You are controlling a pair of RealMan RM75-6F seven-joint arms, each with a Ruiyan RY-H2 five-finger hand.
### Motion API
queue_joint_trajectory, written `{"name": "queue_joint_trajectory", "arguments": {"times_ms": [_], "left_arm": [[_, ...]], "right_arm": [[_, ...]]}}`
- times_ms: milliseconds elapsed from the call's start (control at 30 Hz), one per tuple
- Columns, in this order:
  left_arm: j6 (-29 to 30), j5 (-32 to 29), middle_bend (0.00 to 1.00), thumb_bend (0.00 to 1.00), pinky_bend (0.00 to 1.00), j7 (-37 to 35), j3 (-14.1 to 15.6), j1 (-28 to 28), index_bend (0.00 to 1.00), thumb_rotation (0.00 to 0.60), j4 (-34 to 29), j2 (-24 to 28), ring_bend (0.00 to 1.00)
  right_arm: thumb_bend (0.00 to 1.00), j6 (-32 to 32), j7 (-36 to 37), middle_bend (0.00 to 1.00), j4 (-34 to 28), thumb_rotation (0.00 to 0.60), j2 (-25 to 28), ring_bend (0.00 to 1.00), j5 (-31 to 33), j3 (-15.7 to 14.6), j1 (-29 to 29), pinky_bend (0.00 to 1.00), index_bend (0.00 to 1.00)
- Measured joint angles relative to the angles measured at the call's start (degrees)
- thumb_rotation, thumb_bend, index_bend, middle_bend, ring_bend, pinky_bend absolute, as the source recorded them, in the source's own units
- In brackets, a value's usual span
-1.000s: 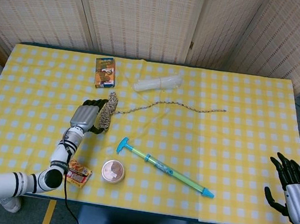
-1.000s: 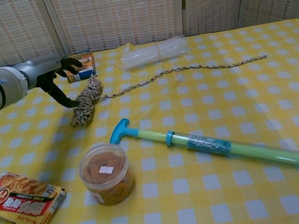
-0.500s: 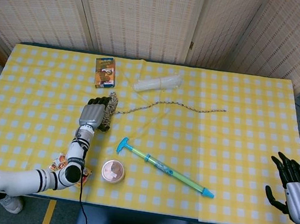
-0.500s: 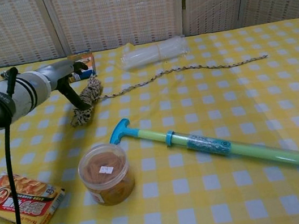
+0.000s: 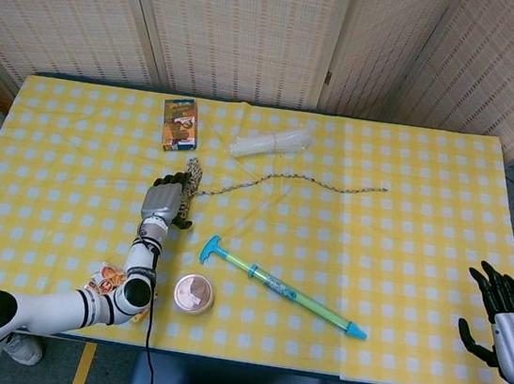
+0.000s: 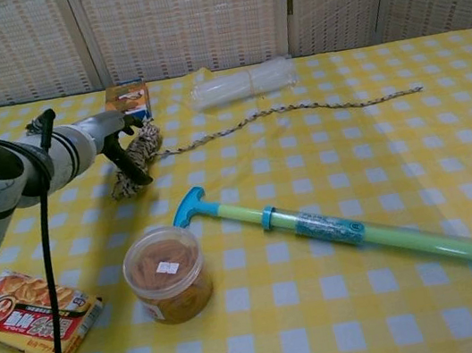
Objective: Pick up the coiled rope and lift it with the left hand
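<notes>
The coiled rope [image 6: 136, 160] lay on the yellow-checked desk [image 5: 405, 221], toward the far left, just in front of the small printed box [image 5: 179, 123]. Its loose tail ran off to the right across the cloth, passing in front of the clear plastic bundle [image 5: 271, 143]. The coil seemed to rest on the desk, not lifted yet.

The left hand [image 5: 165, 201] was down over the coil, its back turned up toward the head camera. From the chest view its dark fingers [image 6: 129, 162] reached down against the near side of the bundle, touching it. I could not tell whether they had closed round the rope or were only set against it; the hand hid the left part of the coil from above. The low approach made sense to me, since a soft bundle like that has to be gathered from the sides before it will come up whole.

The right hand [image 5: 505, 324] hung off the desk's right edge, fingers spread and holding nothing, well clear of the work.

Nearer the front sat a round tub [image 6: 166, 272], a snack packet [image 6: 31, 318] and a long blue-and-green pump toy [image 6: 354, 234], none in the way of a straight lift.
</notes>
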Motion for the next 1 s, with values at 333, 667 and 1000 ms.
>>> {"name": "queue_joint_trajectory", "arguments": {"times_ms": [333,667,1000], "left_arm": [[1.0,-2.7,0.17,0.26,0.34,1.5,-1.4,-0.5,0.17,0.600,8.1,-3.6,0.22],[0.4,1.7,0.28,0.26,0.44,-1.7,-2.8,0.5,0.31,0.600,12.2,-5.8,0.33],[-1.4,7.5,0.31,0.26,0.45,-5.5,-3.2,1.2,0.36,0.600,15.6,-8.2,0.36]], "right_arm": [[0.49,0.0,0.2,0.00,0.1,0.600,0.1,0.03,0.3,0.1,-0.2,0.00,0.00],[0.49,-0.3,-0.4,0.00,-0.3,0.600,0.2,0.03,0.3,0.2,-0.1,0.00,0.00],[0.49,-0.7,-0.8,0.00,-0.6,0.600,0.3,0.04,0.8,0.3,-0.1,0.00,0.00]]}}
